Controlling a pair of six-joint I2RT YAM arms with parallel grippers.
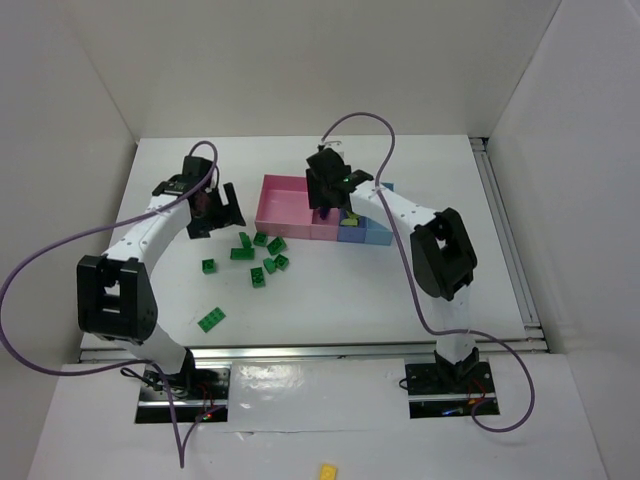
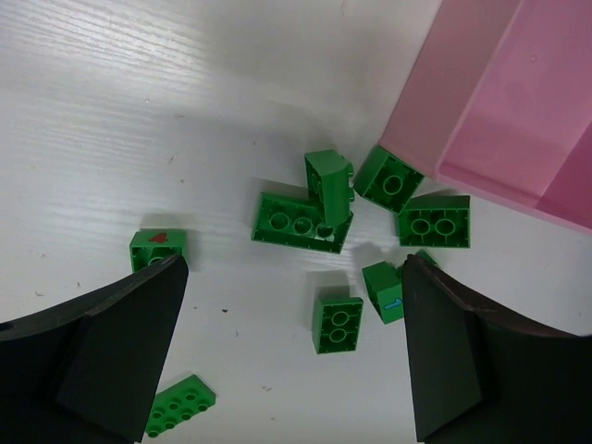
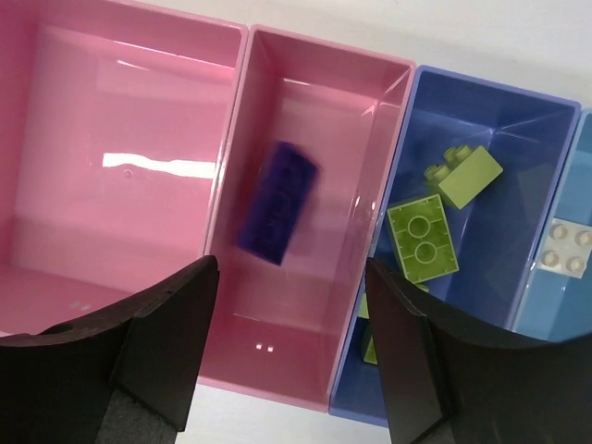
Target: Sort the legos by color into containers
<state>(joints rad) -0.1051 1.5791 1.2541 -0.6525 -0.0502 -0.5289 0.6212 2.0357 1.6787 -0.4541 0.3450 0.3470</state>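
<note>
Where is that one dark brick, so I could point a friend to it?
Find the tray of pink and blue boxes on the white table. Beside the big pink box is a narrower pink one, and the brick is inside it. It alone is dark purple; the bricks next door are pale yellow-green.

White worktop (image 1: 400, 290) — bearing a loose cluster of green legos (image 1: 262, 255) left of centre, one flat green brick (image 1: 211, 319) lying apart nearer the front edge, and the containers (image 1: 285, 205) — pink and blue — just beyond the cluster.

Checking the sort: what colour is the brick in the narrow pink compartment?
The brick is dark purple-blue; the right wrist view shows it best.
</note>
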